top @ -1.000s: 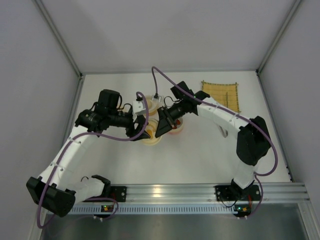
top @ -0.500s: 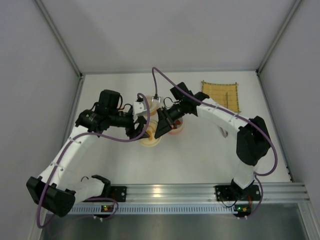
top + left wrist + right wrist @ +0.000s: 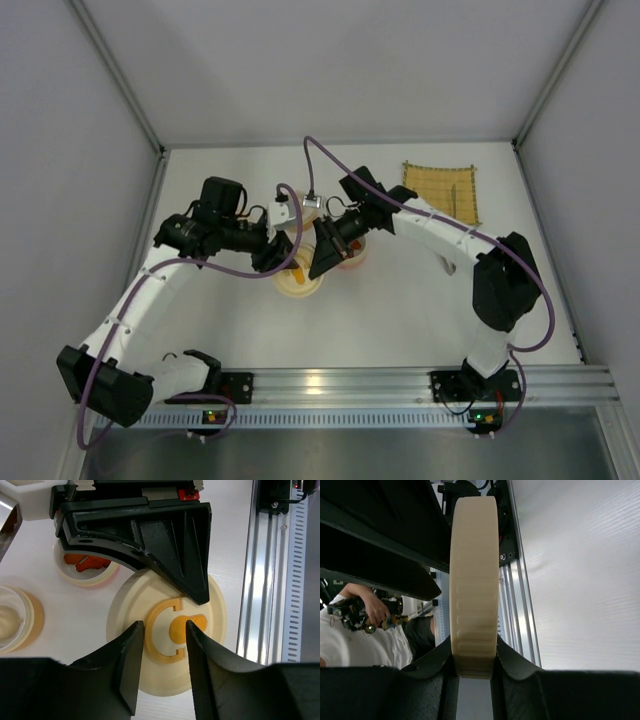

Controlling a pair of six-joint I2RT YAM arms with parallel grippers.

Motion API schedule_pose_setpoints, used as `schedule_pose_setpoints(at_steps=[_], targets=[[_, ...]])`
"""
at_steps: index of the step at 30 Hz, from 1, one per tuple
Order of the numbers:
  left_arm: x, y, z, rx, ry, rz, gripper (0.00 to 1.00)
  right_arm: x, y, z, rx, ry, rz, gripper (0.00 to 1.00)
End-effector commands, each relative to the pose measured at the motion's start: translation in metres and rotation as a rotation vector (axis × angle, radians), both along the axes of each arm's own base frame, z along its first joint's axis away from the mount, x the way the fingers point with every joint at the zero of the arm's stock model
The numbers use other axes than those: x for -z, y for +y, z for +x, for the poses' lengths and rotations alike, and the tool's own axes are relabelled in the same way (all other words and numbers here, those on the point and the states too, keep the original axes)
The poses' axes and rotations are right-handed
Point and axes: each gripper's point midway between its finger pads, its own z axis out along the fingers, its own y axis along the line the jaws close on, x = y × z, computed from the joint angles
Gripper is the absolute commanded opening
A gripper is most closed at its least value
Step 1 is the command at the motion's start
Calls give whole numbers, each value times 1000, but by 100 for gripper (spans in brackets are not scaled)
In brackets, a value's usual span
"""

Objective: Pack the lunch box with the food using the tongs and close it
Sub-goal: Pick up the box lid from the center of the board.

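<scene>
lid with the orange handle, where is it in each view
top external: lid centre, partly covered.
left wrist: lid lower centre, flat, orange handle up.
right wrist: lid edge-on, mid-frame, clamped in right gripper.
shared landmark: aluminium rail, bottom, right edge, right of lid.

top ext: high, behind bases, dwn | L wrist: close abv lid | R wrist: same lid edge-on

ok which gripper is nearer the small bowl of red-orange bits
Right. The right gripper is beside the bowl, pinching the round cream lid; the left gripper is farther, over the lid's middle.
</scene>
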Motion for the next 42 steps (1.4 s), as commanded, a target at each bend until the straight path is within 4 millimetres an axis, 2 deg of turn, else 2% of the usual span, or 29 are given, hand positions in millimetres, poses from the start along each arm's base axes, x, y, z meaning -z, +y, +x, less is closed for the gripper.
schedule_pose_setpoints(at_steps=[1,7,12,13,14,15,16,17,18,21,26,30,32,42], targets=[[-17,-9,-45,125,154,-83,43,-24,6,18,18,-132,91,0],[-18,-3,-67,167,205,-78,38,-20,1,34,77,-144,75,0],[-24,0,-70,164,183,-76,37,-17,0,39,96,-152,64,0],[-24,1,-65,113,194,-58,39,-17,0,38,93,-150,64,0],[-25,2,-60,80,178,-54,47,-15,0,39,94,-147,61,0],[-36,1,-49,44,89,-81,53,-16,0,39,95,-145,61,0],[-37,6,-33,-50,29,-58,60,-15,0,39,94,-145,61,0],[-38,8,-23,-133,25,-71,72,-14,0,38,95,-136,58,0],[-50,7,-9,-170,-69,-98,77,-14,0,38,97,-129,57,0],[-59,19,6,-268,-157,-80,81,-11,1,36,101,-87,56,0],[-46,24,10,-258,-169,-14,84,-5,5,39,112,-24,51,0],[-34,25,11,-235,-202,45,84,-9,9,37,102,38,66,0],[-29,19,7,-207,-222,71,84,-9,11,37,94,52,77,0],[-7,11,10,-136,-250,177,79,-10,14,37,81,108,91,0]])
